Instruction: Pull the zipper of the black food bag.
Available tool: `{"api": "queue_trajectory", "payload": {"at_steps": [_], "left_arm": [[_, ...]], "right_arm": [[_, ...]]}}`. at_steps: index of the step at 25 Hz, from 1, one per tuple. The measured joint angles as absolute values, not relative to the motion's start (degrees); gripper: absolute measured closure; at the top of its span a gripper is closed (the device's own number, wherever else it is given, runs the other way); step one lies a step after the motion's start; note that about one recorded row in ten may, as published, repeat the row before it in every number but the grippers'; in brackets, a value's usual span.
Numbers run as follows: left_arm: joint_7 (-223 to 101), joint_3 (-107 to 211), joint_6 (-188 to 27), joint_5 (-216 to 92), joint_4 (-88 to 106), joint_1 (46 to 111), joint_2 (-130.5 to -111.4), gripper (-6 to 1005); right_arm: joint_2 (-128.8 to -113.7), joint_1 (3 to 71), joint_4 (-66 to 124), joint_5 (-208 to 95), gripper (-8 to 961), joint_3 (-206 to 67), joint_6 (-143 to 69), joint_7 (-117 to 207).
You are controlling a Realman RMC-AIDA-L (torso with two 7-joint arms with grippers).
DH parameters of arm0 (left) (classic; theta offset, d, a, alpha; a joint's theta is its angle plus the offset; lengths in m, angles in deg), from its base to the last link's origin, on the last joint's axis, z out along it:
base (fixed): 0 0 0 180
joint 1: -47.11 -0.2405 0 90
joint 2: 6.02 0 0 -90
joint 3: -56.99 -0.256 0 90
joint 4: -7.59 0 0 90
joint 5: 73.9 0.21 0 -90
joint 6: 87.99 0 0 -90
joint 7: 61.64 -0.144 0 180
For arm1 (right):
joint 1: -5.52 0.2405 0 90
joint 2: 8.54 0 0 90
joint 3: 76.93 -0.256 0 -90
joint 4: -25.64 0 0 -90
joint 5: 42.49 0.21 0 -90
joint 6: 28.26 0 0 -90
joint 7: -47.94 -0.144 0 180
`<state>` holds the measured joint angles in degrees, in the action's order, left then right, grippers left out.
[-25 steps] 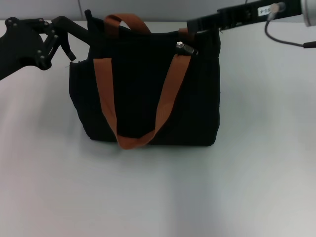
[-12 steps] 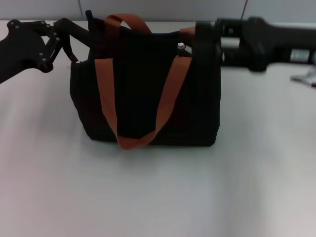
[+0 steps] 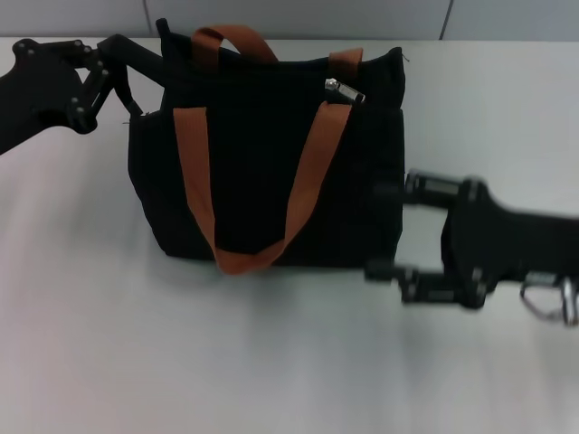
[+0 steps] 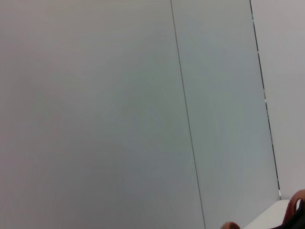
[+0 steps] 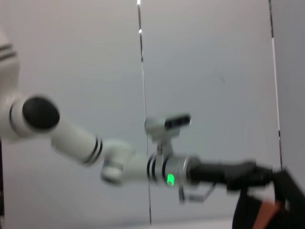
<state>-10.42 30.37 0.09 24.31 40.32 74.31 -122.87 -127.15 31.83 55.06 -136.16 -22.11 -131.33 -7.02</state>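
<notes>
The black food bag [image 3: 258, 163] stands upright in the middle of the white table, one orange-brown strap [image 3: 193, 172] hanging over the front and the other at the top back. The silver zipper pull [image 3: 342, 89] lies on the top edge near the bag's right end, with nothing touching it. My left gripper [image 3: 145, 77] is against the bag's upper left corner. It also shows in the right wrist view [image 5: 255, 172], reaching to the bag [image 5: 288, 200]. My right gripper [image 3: 384, 231] is open and empty, beside the bag's right side, well below the zipper.
The white table [image 3: 271, 362] stretches in front of the bag and on both sides. A grey panelled wall [image 3: 298, 16] runs behind it. The left wrist view shows mostly wall, with a sliver of the bag [image 4: 296, 214] at one corner.
My right arm has swung from the bag's top right edge near the zipper down beside the bag's right side. The bag, zipper pull and left arm have stayed put.
</notes>
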Motion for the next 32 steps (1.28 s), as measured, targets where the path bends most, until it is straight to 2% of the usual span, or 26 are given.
{"api": "queue_trajectory", "payload": {"at_steps": [7, 16, 20, 23, 24, 25, 26, 30, 31, 32], "left_arm": [[-10.40, 30.21, -0.12, 24.72, 40.28, 74.00, -123.16, 967], [-8.28, 30.17, -1.10, 24.74, 40.35, 73.08, -123.31, 967], [-6.34, 30.13, -0.81, 24.83, 40.91, 72.40, -122.74, 967], [-3.53, 30.01, 0.47, 25.74, 42.15, 71.74, -121.48, 798], [-0.90, 29.92, 2.11, 26.63, 43.31, 71.21, -120.35, 771], [-0.90, 29.92, 2.11, 26.63, 43.31, 71.21, -120.35, 743], [3.47, 29.88, 5.06, 27.68, 44.67, 70.70, -118.43, 716], [3.47, 29.88, 5.06, 27.68, 44.67, 70.70, -118.43, 606], [5.60, 29.88, 6.96, 28.09, 45.03, 70.57, -117.27, 579], [5.60, 29.88, 6.96, 28.09, 45.03, 70.57, -117.27, 496]], "right_arm": [[-127.57, 30.40, 46.41, -140.00, 212, -21.88, -123.63, 4.36], [-127.63, 30.76, 45.70, -140.31, 212, -21.82, -122.07, 4.83], [-127.63, 30.85, 45.67, -140.31, 212, -21.82, -121.90, 4.82], [-127.65, 30.85, 45.65, -140.31, 212, -21.82, -121.51, 4.85], [-127.69, 30.85, 45.54, -140.31, 212, -21.82, -121.09, 4.92], [-127.69, 30.85, 45.54, -140.31, 212, -21.82, -121.09, 4.92], [-127.71, 30.89, 45.30, -140.32, 212, -21.82, -120.60, 4.94], [-127.72, 31.11, 45.02, -140.31, 212, -21.82, -119.89, 4.98], [-127.71, 31.17, 45.00, -140.31, 212, -21.80, -119.78, 4.98], [-127.71, 31.22, 44.99, -140.31, 212, -21.77, -119.75, 4.99]]}}
